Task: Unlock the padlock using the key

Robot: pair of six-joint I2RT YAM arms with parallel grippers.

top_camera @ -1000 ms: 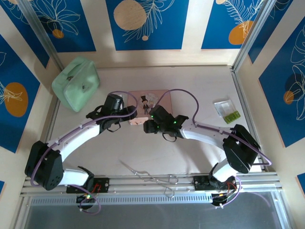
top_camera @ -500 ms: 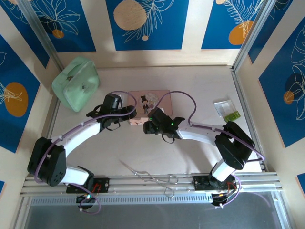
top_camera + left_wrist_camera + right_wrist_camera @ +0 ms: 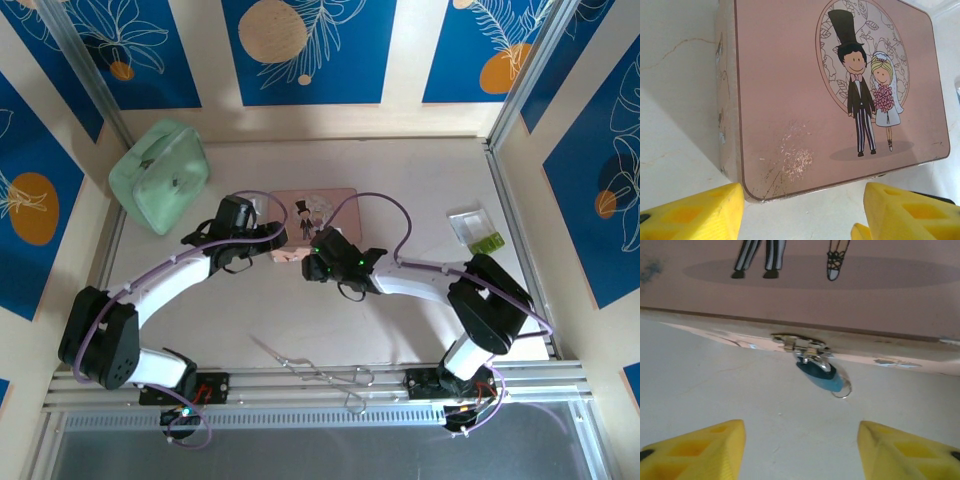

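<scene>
The pink picture box (image 3: 318,208) lies mid-table; its lid (image 3: 830,85) shows a cartoon couple. The tiny blue padlock (image 3: 823,375) hangs from the silver hasp (image 3: 800,343) on the box's front wall, body resting on the table. A thin wire ring (image 3: 842,390) sits at its lower end; I cannot make out the key. My right gripper (image 3: 801,452) is open, its yellow fingers (image 3: 697,450) spread wide a short way before the padlock. My left gripper (image 3: 802,215) is open at the box's near left corner. From above, the left gripper (image 3: 268,243) and right gripper (image 3: 313,264) flank the box front.
A mint green case (image 3: 160,175) stands at the back left. Long metal forceps (image 3: 318,372) lie near the front rail. A small clear tray (image 3: 477,232) with a green item sits at the right. Metal frame rails (image 3: 520,150) border the table.
The right arm's elbow has swung left and its gripper has edged a little closer to the box front. The left arm has shifted only slightly.
</scene>
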